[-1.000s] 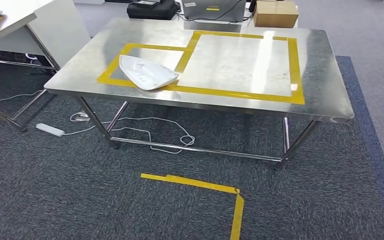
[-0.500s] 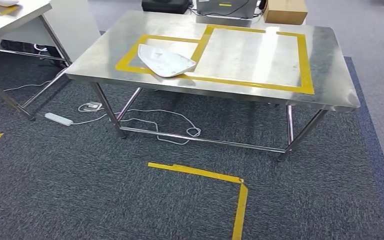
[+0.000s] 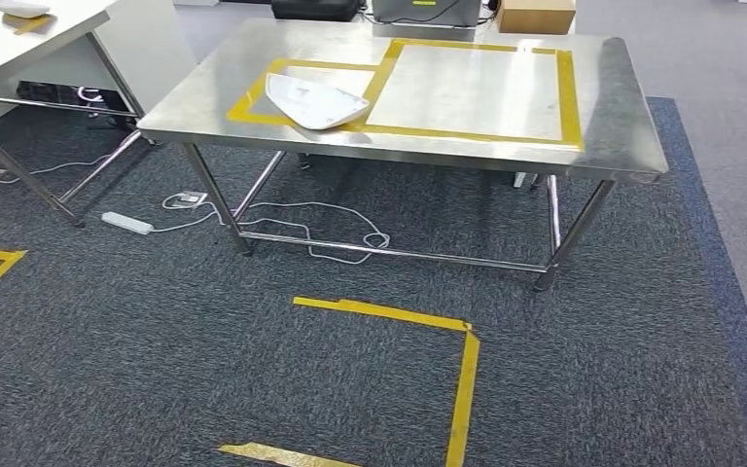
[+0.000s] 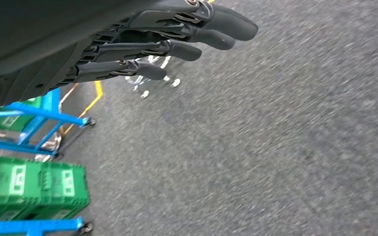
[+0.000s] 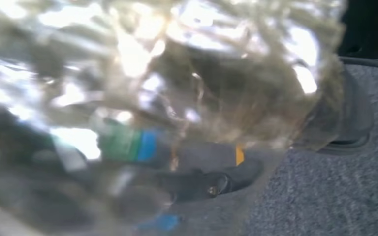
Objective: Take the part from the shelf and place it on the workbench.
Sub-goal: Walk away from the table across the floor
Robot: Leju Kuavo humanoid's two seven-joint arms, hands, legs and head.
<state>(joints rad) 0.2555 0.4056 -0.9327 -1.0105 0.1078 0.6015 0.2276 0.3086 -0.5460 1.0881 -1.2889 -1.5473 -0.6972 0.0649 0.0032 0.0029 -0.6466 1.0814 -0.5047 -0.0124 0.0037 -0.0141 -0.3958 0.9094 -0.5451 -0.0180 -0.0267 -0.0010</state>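
— Head view, item 1: what stands in the upper half of the frame?
— 1 steel counter [image 3: 622,126], marked with 2 yellow tape outlines [image 3: 572,97]. 1 white part [image 3: 316,100] lies inside the smaller outline at upper centre-left. The outlines are presumably set-down zones, which would explain why it lies there.
— Item 2, the lower half?
— Yellow floor tape [image 3: 462,389] on the carpet, likely a standing mark in front of the counter.
— Left wrist view, item 3?
— Left hand [image 4: 142,44], fingers [image 4: 177,49] straight and slightly spread, holding nothing, hanging over the carpet. Green crates [image 4: 34,187] on a blue shelf frame [image 4: 34,114] sit at the frame's lower left.
— Right wrist view, item 4?
— 1 wrapped part [image 5: 167,73], crinkled clear film hard against the lens, contents blurred. A dark piece of the right hand [image 5: 211,183] shows beneath it. The fingers are mostly hidden, but since the film hangs there off the floor, I judge them closed on it for carrying.
— So where is the task's thing?
— By my reading, in the right hand, well apart from the counter and not yet set down.
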